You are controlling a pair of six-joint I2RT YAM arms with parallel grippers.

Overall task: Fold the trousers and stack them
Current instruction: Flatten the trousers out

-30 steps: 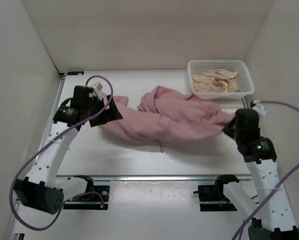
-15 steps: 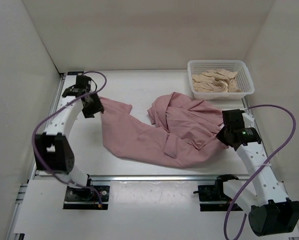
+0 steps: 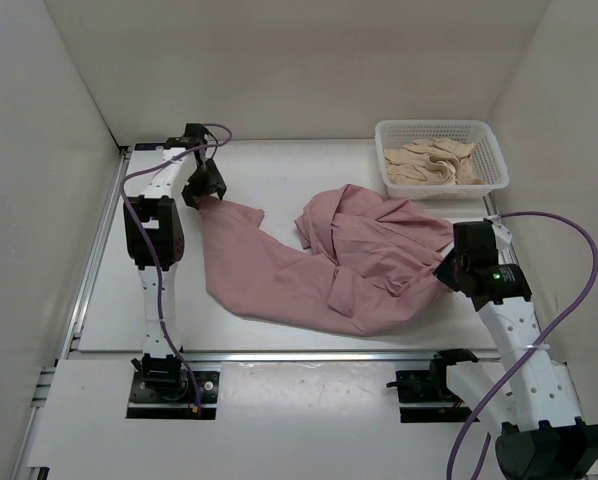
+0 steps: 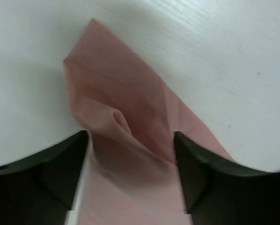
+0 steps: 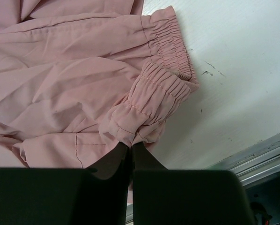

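Observation:
The dusty-pink trousers (image 3: 289,270) lie crumpled across the table, one leg stretching to the back left. My left gripper (image 3: 206,194) hovers over that leg's end. In the left wrist view its fingers (image 4: 60,164) stand wide apart, open, with the cloth (image 4: 126,112) lying loosely between them. My right gripper (image 3: 447,268) is at the trousers' right edge. In the right wrist view it (image 5: 131,144) is shut on a bunched fold of the elastic gathered band (image 5: 163,89).
A white basket (image 3: 439,127) holding beige cloth garments (image 3: 434,162) stands at the back right, just beyond the trousers. A metal rail (image 3: 309,355) runs along the table's near edge. Walls close in the left, back and right.
The trousers, partly in the air a second ago, now lie on the table. My left gripper has moved toward the back to the leg end and is closing. The right gripper moved down.

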